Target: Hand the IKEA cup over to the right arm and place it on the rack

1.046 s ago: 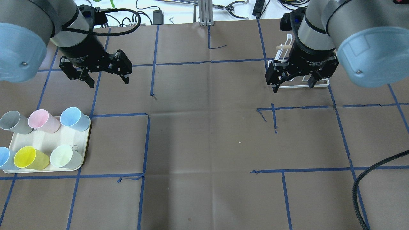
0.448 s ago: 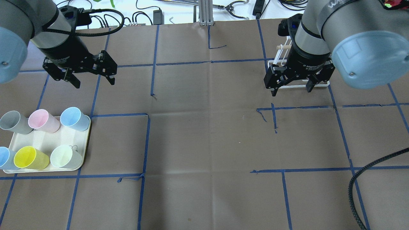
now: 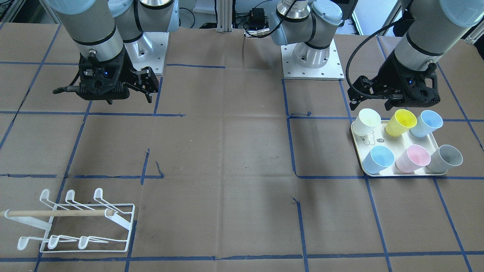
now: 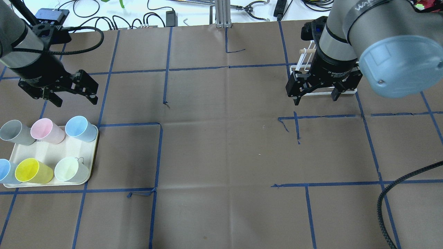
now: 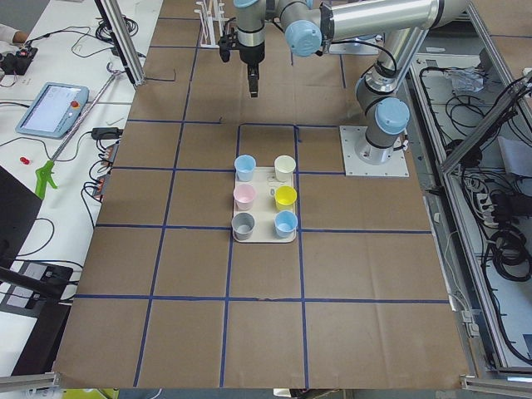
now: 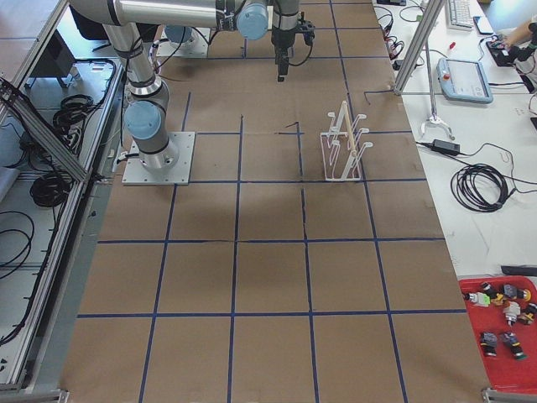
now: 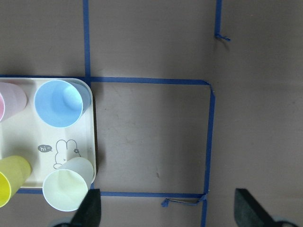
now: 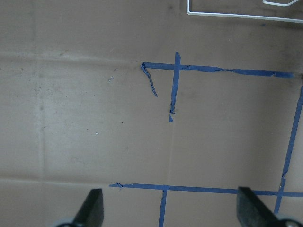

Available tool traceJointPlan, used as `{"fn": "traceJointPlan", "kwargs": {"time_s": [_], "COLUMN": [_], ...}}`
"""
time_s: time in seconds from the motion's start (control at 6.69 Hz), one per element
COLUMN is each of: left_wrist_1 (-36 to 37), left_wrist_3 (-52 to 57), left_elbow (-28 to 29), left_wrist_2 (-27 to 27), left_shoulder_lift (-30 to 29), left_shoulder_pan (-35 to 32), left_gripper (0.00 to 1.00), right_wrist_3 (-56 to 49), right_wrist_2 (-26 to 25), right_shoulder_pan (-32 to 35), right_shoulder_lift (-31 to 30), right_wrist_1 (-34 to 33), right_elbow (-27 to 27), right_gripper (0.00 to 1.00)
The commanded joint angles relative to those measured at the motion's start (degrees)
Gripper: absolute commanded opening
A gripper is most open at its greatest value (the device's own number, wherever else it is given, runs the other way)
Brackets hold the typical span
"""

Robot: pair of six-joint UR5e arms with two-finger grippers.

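6 cups (image 4: 77, 126) are standing on 1 tray (image 4: 52, 151), with 1 rack (image 3: 56, 213); 1 left gripper (image 4: 76, 102) and 1 right gripper (image 4: 315, 101) are hovering.

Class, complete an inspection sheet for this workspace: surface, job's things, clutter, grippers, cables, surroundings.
Surface: brown paper table with a blue tape grid.
Job's things: six cups upright on the cream tray; rack empty.
Clutter: nothing seen.
Grippers: left gripper and right gripper open, empty, above the table.
Cables: black braided cable loops across the overhead view's lower right.
Surroundings: teach pendant on a side bench; red bin of small parts.
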Motion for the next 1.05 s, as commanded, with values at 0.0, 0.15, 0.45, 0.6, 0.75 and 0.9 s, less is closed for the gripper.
{"fn": "traceJointPlan", "kwargs": {"time_s": [0.0,0.15,0.45,0.6,0.75,0.9], "left_wrist_1": [2.22,3.01,11.30,15.11,18.80,21.27], "left_wrist_3": [7.03,7.04,7.04,7.04,7.04,7.04], "left_elbow": [-1.00,-1.00,-3.62,-5.90,-8.36,-11.00], "left_wrist_2": [0.04,0.04,0.13,0.13,0.21,0.13], "left_shoulder_lift": [-0.63,-1.07,-5.88,-7.30,-7.92,-8.10], "left_shoulder_pan": [5.59,5.69,5.69,5.69,5.78,6.13], "left_gripper": [1.00,1.00,1.00,0.99,0.99,0.99], "right_wrist_3": [0.02,0.02,0.02,0.02,0.02,0.02], "right_wrist_2": [-0.20,-0.20,-0.20,-0.20,-0.11,-0.11], "right_shoulder_pan": [0.00,0.00,0.00,0.00,0.00,0.00], "right_shoulder_lift": [0.04,0.04,0.04,0.04,0.04,0.04], "right_wrist_1": [-0.03,-0.03,-0.03,-0.03,-0.03,-0.03], "right_elbow": [-0.14,-0.05,-0.05,-0.05,-0.05,-0.05], "right_gripper": [1.00,1.00,1.00,1.00,1.00,1.00]}}
